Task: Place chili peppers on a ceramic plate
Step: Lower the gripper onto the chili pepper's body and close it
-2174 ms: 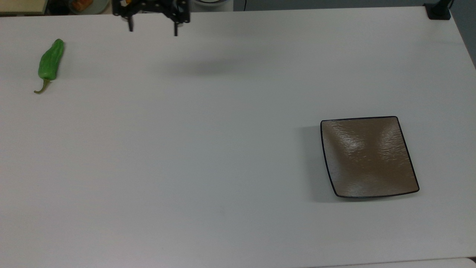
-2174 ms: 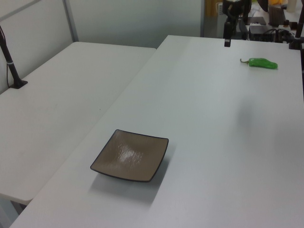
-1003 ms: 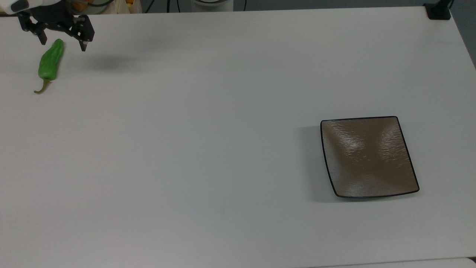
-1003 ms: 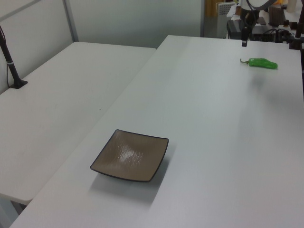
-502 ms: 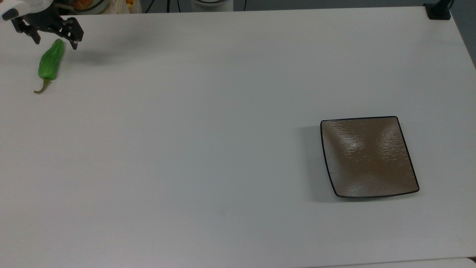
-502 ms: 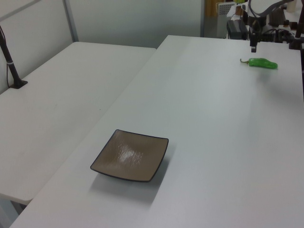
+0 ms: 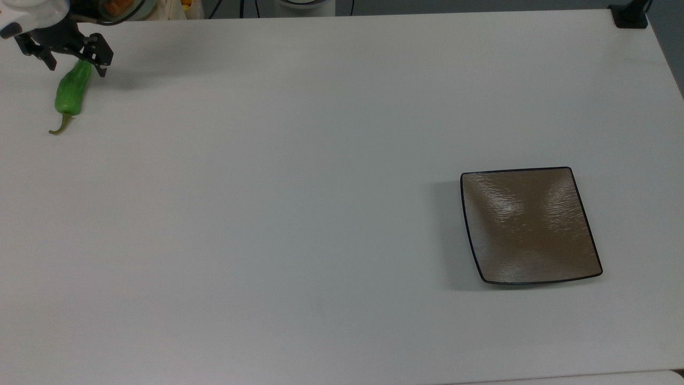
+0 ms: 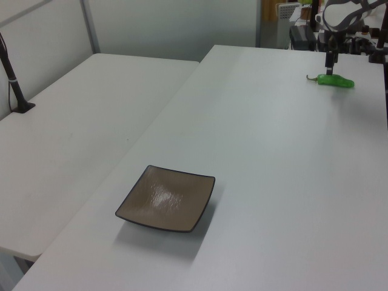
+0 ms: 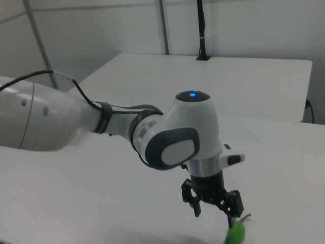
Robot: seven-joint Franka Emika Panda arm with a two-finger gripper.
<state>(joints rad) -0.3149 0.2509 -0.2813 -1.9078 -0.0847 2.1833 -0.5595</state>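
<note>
Green chili pepper (image 7: 70,94): laid on white table (image 7: 299,176); gripper (image 7: 76,68) spread wide above its blunt end; square brown ceramic plate (image 7: 529,225) set well apart, unoccupied

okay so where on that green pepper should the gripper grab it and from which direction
Probably across the thick middle of the pepper, coming straight down from above. It lies flat on the table, long axis running from the top view's upper right to lower left, so the fingers should close across its narrow width. Avoid the thin curved stem at the lower end. The open gripper already hangs over the blunt upper end.
</note>
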